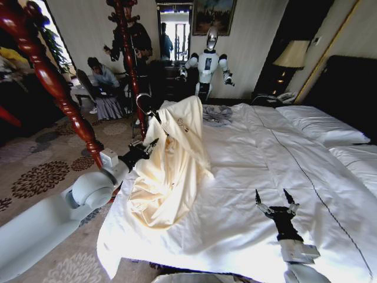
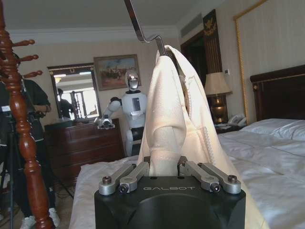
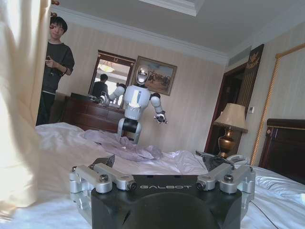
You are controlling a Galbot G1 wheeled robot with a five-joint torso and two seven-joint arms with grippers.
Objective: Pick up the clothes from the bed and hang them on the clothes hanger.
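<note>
Left gripper [image 1: 152, 145], centre-left, pinches shirt [image 1: 171, 171] draped on hanger [image 2: 143, 28] above bed [image 1: 265, 177] edge. Right gripper [image 1: 275, 202], lower right, spread wide, empty over bed.

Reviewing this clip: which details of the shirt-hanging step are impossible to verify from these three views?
- Hanger body: the T-shirt drapes over it in the head view; just the wire hook shows in the left wrist view.
- Where the left gripper bites: shut on the T-shirt, contact point buried in folds.
- Hook's upper end: cut off by the left wrist view's top edge.
- Right gripper, open above the bed: whether it touches the duvet.
</note>
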